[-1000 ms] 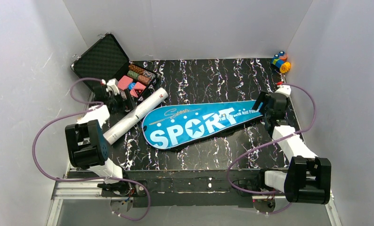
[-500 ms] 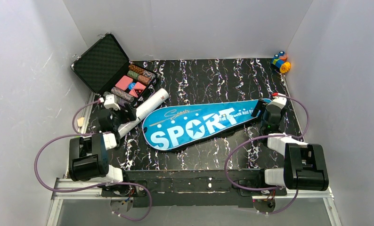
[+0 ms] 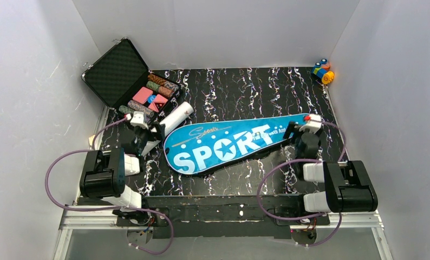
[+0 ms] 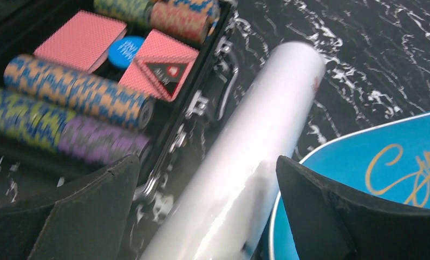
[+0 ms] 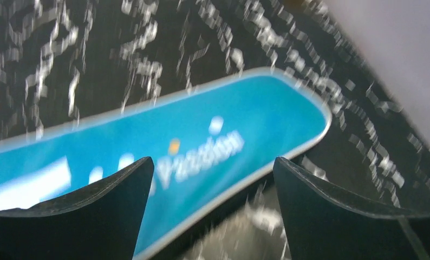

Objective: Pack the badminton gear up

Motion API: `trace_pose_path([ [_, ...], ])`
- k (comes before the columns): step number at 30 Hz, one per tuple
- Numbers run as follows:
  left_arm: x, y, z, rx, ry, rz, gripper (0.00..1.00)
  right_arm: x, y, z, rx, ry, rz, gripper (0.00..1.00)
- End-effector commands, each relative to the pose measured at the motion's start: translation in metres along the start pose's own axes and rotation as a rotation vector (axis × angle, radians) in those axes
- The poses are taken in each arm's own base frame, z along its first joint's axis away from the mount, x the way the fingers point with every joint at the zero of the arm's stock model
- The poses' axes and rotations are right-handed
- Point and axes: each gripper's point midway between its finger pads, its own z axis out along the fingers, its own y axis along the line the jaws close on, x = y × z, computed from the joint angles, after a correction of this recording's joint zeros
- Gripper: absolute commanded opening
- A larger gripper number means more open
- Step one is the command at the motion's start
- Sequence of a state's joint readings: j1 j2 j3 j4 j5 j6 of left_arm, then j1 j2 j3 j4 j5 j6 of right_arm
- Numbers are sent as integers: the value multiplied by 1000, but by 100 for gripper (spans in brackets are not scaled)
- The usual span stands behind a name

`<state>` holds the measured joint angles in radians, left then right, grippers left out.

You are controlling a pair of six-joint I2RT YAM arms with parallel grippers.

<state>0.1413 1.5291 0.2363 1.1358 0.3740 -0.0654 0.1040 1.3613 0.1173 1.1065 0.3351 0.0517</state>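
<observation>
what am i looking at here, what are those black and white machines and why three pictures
These are two robot arms bolted at the near edge of a black marbled table. The wide picture comes from a fixed camera above and behind them; the other two come from cameras on each wrist, so the dark shapes at the bottom are that arm's own fingers. On the table lie a big blue bag lettered SPORT, a white tube, an open black case of coloured chips and a small toy in the far corner. The left gripper is open over the tube, the right gripper open over the bag's narrow end. Neither holds anything.
</observation>
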Motion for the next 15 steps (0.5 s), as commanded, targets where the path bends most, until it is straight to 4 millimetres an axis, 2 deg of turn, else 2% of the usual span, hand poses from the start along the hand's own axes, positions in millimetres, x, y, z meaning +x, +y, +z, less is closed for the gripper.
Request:
trace_pose_path([
  [1, -7, -1, 14, -49, 24, 86, 98, -42, -21, 30, 39, -45, 107, 89],
  [15, -10, -1, 12, -57, 12, 90, 98, -43, -20, 24, 28, -57, 105, 90],
])
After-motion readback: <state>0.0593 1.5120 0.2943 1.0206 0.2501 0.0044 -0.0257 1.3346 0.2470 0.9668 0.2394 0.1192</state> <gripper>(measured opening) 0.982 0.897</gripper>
